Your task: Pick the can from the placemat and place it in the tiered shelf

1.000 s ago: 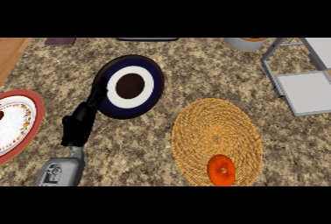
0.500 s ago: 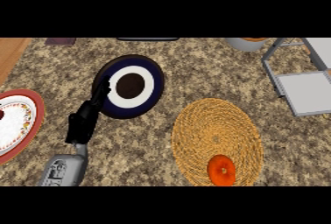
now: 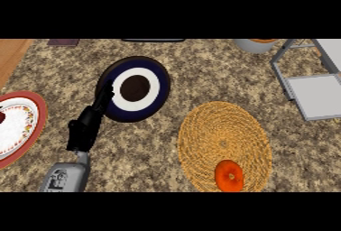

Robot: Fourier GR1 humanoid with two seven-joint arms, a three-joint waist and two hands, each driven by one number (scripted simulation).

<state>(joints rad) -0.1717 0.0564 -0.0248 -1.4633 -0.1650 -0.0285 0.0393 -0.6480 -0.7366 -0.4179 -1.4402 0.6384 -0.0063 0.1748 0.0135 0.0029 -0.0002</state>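
One hand shows over the speckled brown stone worktop [image 3: 220, 67]: the robot's left hand [image 3: 86, 128], black, on a grey forearm [image 3: 66, 176] that comes in from the near edge, close to the left corner. Its fingers [image 3: 105, 92] are stretched almost straight and point away from the robot. They hold nothing. Their tips lie over the left rim of the round dark blue plate with a white ring and a brown centre [image 3: 153, 85]; whether they touch it, I cannot tell.

The orange can [image 3: 230, 175], seen from above as a round orange top, stands on the round woven straw-coloured placemat [image 3: 223, 131], on the part of the mat nearest to the worktop's near edge. The hand is well apart from it.

The grey metal tiered shelf [image 3: 320, 94] stands at the far right corner, well apart from the can. At the left edge lies a white plate with a red rim [image 3: 39, 110], partly in view. At the far edge, just beside the shelf, stands a grey bowl [image 3: 250, 46] with something orange inside.
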